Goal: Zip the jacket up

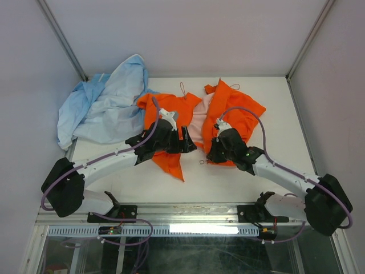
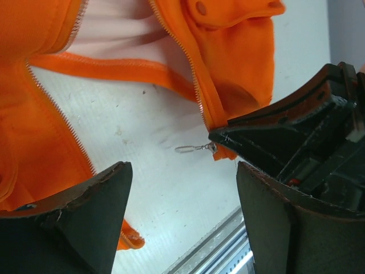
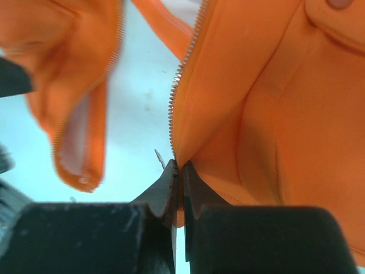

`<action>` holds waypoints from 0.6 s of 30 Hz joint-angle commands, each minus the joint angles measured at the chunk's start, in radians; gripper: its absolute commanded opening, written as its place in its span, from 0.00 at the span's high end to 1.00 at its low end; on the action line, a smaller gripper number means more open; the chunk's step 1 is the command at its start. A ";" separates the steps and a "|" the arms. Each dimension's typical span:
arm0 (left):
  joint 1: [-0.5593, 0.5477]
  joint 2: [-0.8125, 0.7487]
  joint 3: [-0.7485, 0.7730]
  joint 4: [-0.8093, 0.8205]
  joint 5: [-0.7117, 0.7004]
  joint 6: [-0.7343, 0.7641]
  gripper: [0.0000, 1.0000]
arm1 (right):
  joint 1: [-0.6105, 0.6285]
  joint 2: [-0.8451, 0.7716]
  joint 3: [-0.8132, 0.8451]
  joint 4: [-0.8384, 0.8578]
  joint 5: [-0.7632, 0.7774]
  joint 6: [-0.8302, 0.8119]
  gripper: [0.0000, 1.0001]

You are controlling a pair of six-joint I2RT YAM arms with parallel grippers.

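The orange jacket (image 1: 239, 111) lies open on the white table, its pink lining (image 1: 201, 117) showing between the halves. My right gripper (image 3: 181, 180) is shut on the bottom corner of the right half (image 3: 274, 114), just below its zipper teeth (image 3: 174, 108). The metal zipper pull (image 2: 191, 149) sticks out beside those jaws. My left gripper (image 2: 182, 217) is open and empty above bare table, between the left half (image 2: 34, 142) and the right gripper (image 2: 219, 140). In the top view the left gripper (image 1: 191, 142) and the right gripper (image 1: 212, 149) nearly meet.
A light blue garment (image 1: 108, 108) lies bunched at the back left, touching the jacket's left shoulder. The table's metal front edge (image 2: 222, 251) runs well clear of my left gripper. Grey walls close in the table on three sides.
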 commanded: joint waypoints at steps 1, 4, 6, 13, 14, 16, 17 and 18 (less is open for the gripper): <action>0.014 -0.004 0.027 0.152 0.112 -0.047 0.25 | 0.000 -0.126 -0.051 0.194 -0.100 0.003 1.00; 0.022 0.026 0.015 0.223 0.154 -0.095 0.26 | 0.001 -0.177 -0.102 0.284 -0.133 0.013 1.00; 0.022 0.054 0.011 0.273 0.185 -0.126 0.27 | 0.001 -0.191 -0.126 0.327 -0.161 0.017 1.00; 0.020 0.214 0.034 0.400 0.277 -0.191 0.35 | 0.001 -0.204 -0.183 0.415 -0.210 0.041 1.00; 0.021 0.224 0.036 0.400 0.273 -0.205 0.36 | 0.001 -0.212 -0.191 0.422 -0.209 0.046 1.00; 0.020 0.237 0.031 0.402 0.259 -0.207 0.39 | 0.001 -0.224 -0.206 0.434 -0.208 0.053 1.00; 0.020 0.241 0.026 0.407 0.254 -0.209 0.41 | 0.001 -0.231 -0.212 0.440 -0.205 0.054 1.00; 0.020 0.244 0.022 0.418 0.254 -0.214 0.45 | 0.001 -0.234 -0.219 0.446 -0.204 0.056 1.00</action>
